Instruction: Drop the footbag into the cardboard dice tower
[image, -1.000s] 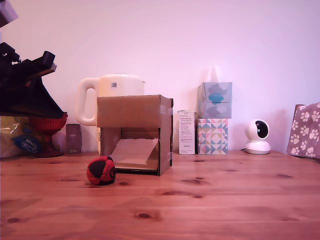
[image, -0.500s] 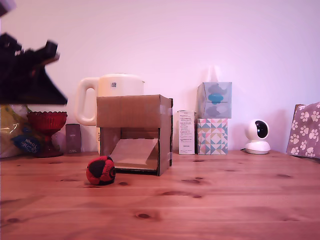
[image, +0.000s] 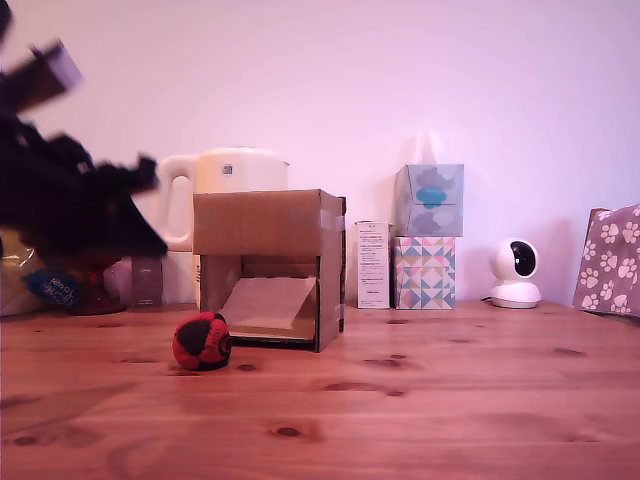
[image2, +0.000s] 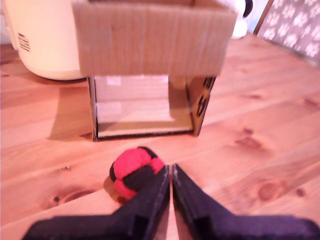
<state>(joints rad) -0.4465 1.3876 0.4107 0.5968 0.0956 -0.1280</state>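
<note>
Exterior view, left to right: black arm (image: 70, 200), blurred, above table (image: 400, 400). Gripper (image2: 171, 172) jaws pressed together, empty, just beside footbag (image: 202, 340). Footbag on bare wood before cardboard dice tower (image: 270, 265); only its slanted ramp shows inside. Open tabletop in front and rightward.

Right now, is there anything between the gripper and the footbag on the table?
Nothing visible. In the wrist view the gripper is shut, fingertips together, and the footbag lies just beyond them on bare wooden table. The cardboard dice tower stands behind the footbag, not between.
</note>
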